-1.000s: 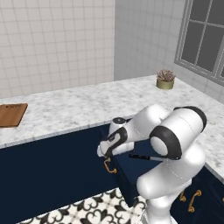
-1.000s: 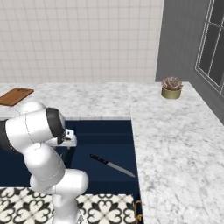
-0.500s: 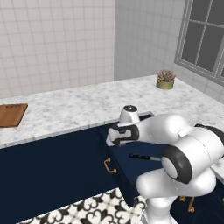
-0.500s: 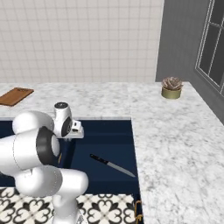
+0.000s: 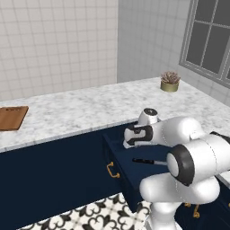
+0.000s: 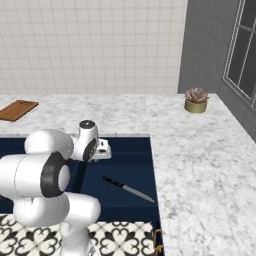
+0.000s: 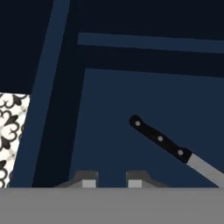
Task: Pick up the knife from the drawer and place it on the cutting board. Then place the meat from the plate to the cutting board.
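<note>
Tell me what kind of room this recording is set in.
A rendered home kitchen, most likely: a marble-look counter runs along a tiled wall over navy cabinets, an open drawer holds a knife, and a wooden cutting board lies on the counter. A small potted plant sits by the window.

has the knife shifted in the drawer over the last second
No. In the right base view the knife lies at the same slant on the drawer floor, just as near the counter edge, untouched.
</note>
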Controlling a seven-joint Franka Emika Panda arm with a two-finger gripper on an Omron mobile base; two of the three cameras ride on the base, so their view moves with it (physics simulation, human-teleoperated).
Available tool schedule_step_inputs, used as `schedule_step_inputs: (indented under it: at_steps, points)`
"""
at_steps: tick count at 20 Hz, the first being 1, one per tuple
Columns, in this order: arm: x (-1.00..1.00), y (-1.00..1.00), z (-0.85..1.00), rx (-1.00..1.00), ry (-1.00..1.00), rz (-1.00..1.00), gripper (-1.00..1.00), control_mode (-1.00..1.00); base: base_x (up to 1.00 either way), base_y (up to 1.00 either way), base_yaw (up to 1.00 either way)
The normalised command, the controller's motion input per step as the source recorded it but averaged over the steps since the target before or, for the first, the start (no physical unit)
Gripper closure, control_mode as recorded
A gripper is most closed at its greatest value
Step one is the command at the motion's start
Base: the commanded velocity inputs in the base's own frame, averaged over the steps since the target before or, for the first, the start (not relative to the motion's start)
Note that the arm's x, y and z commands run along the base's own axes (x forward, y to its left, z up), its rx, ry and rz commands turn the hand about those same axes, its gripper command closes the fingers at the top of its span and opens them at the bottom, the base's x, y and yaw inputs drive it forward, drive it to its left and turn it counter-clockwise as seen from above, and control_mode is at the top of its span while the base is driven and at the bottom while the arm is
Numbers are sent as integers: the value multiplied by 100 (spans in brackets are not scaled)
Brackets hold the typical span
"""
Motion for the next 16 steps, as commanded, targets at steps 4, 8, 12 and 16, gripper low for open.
schedule_step_inputs:
  at_steps: [4,8,12,16]
  points:
    - [37,-5,-18,0,0,3,-100,-100,0,0,0]
    - [33,-32,-64,-12,3,3,-100,-100,0,0,0]
    - [2,-31,-49,-14,11,0,-100,-100,0,0,0]
    - [0,-34,-28,-7,6,0,-100,-100,0,0,0]
